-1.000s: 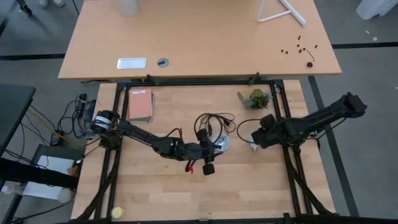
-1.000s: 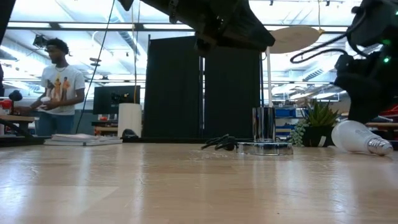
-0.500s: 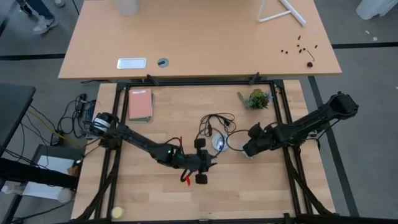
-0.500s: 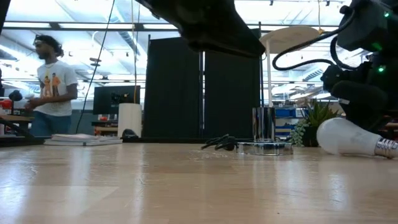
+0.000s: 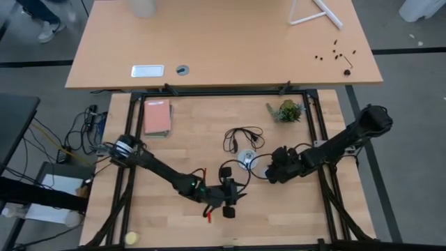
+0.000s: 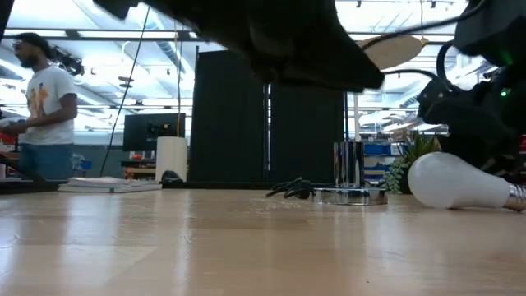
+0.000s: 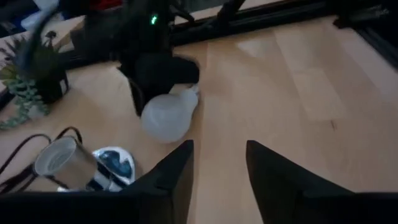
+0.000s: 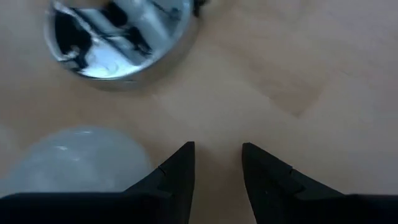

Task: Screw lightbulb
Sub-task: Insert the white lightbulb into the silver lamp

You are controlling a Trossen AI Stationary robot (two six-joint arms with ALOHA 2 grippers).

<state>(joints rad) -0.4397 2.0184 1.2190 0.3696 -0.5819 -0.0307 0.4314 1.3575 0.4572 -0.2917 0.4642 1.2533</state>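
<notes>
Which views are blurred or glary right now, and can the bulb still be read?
Low view: bright ceiling lights behind, dark arm silhouetted, bulb sharp on the table. Left wrist view: soft, bulb readable. Right wrist view: bulb a pale blur, socket disc smeared with reflections. High view: even light.
</notes>
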